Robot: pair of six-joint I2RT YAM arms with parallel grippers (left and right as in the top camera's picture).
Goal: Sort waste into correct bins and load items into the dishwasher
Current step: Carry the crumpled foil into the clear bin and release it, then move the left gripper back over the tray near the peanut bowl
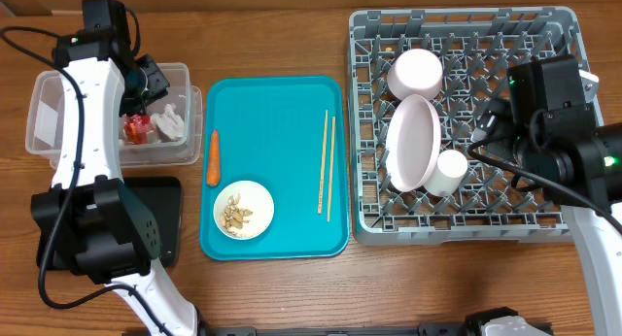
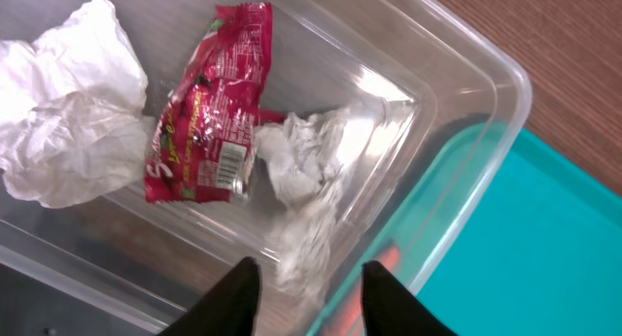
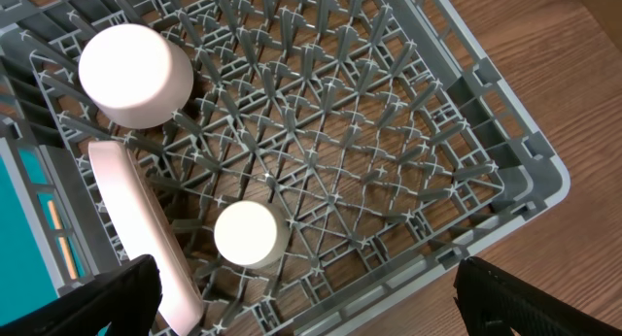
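**Dry rubbish in the tub, food scraps not yet sorted**

The left gripper (image 2: 309, 287) hangs over the clear tub (image 2: 486, 84), jaws apart, gripping nothing; tissues (image 2: 68, 122) and the red wrapper (image 2: 209, 103) lie inside, kept from food; the carrot (image 1: 213, 157) waits on the teal tray (image 1: 282, 103); the right gripper (image 3: 326, 307) gapes wide over the rack (image 3: 505, 181), where 1 plate (image 3: 136, 229) stands on edge between pegs.

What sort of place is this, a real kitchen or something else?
Probably a robot test bench staged as kitchen cleanup: a grey dish rack sits straight on a wooden table, beside a teal tray and a clear tub holding a wrapper and tissues.
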